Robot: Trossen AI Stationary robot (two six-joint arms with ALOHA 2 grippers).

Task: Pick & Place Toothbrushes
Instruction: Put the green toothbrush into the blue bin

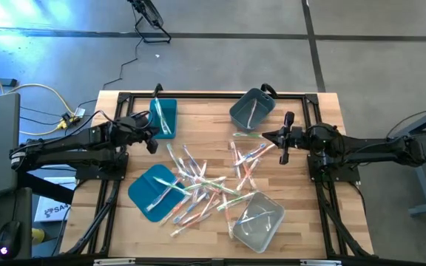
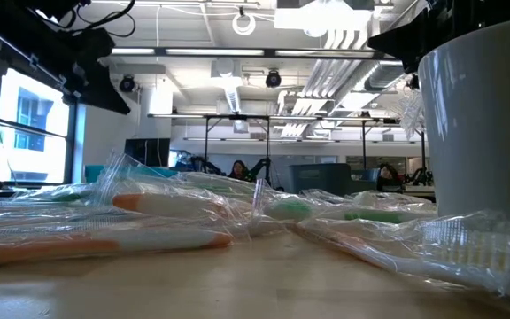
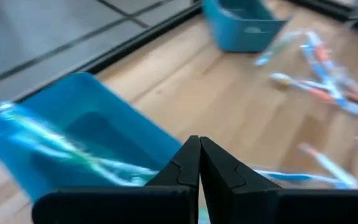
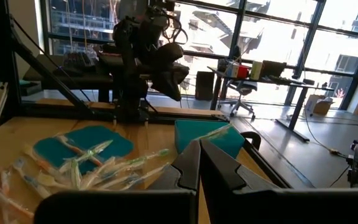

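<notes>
Closed and empty, left gripper [image 1: 152, 146] and right gripper [image 1: 266, 135] flank scattered thin wrapped toothbrushes [image 1: 198, 185]; next, open over one.

left end effector [image 3: 199, 163] closed | between teal bins [image 3: 73, 118] holding toothbrushes [image 3: 73, 152] | wooden table [image 3: 229, 99]

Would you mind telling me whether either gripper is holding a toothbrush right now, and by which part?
Nothing is held: the left gripper and the right gripper are both shut with nothing between their dark fingers.
</notes>
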